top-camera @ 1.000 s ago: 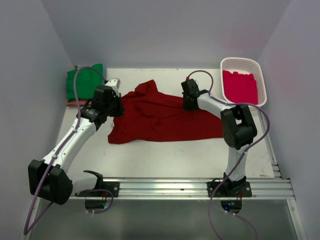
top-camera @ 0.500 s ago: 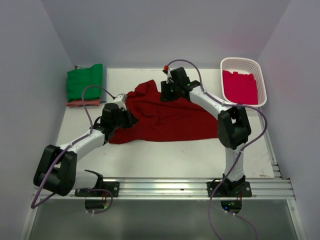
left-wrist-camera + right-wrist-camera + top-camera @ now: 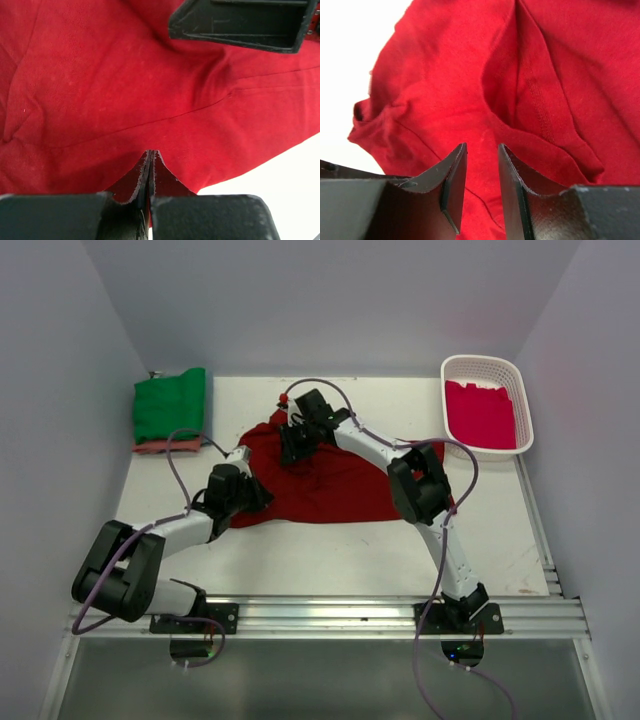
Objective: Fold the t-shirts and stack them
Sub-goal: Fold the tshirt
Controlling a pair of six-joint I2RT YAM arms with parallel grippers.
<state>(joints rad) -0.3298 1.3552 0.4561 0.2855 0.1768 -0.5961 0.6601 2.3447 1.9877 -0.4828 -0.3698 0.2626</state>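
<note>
The large dark red t-shirt [image 3: 340, 480] lies crumpled and spread at the table's middle; it fills both wrist views [image 3: 125, 75] [image 3: 445, 85]. My left gripper [image 3: 250, 492] is at the shirt's lower left edge. Its jaws are pressed shut [image 3: 150, 154] with the tips against the cloth, and no cloth shows between them. My right gripper [image 3: 294, 443] hovers over the shirt's upper left by a sleeve fold. Its jaws stand a little apart [image 3: 481, 149] and are empty. A folded green shirt [image 3: 170, 405] lies on a salmon-pink one [image 3: 150, 447] at the far left. A crimson-pink shirt [image 3: 480, 412] lies in the basket.
The white lattice basket [image 3: 480, 359] stands at the far right corner. Walls close the table at the back and both sides. A metal rail [image 3: 330, 615] runs along the near edge. The right gripper's body shows at the top of the left wrist view [image 3: 240, 25].
My right gripper has swept left across the shirt, from its upper right to its upper left. My left gripper has moved nearer and to the right, onto the shirt's lower left edge.
</note>
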